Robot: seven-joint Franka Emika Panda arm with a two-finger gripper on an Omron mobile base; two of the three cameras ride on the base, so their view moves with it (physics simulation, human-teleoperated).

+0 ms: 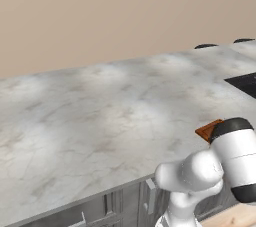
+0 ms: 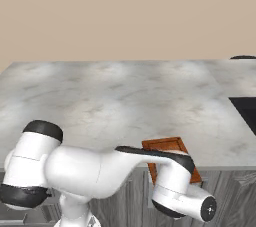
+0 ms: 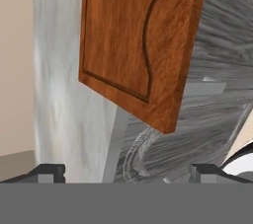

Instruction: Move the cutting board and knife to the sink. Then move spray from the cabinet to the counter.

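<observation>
Counter (image 1: 90, 106) spreads wide across the left, grey-white marble with brownish veins, plain tan wall behind it. Board (image 3: 141, 40) sits at the counter's front edge and hangs out over the grey wood cabinet fronts (image 3: 207, 119); that overhang is probably why the arm comes at it low from the front, an edge the jaws can get around. In the left base view only a corner of the board (image 1: 207, 130) peeks out beside the arm's dark joint. In the right base view the board (image 2: 162, 145) lies just behind the forearm, which reaches down in front of the counter edge.

Gripper (image 3: 127, 171) is spread wide, holding nothing; its two dark fingertips (image 3: 47, 171) stand apart, board above and between them, not touching. Looks like an approach for the first grasp, board not yet lifted.

Sink (image 2: 246, 111) is a dark recess at the far right, well apart from the board. Can't make out any knife.
</observation>
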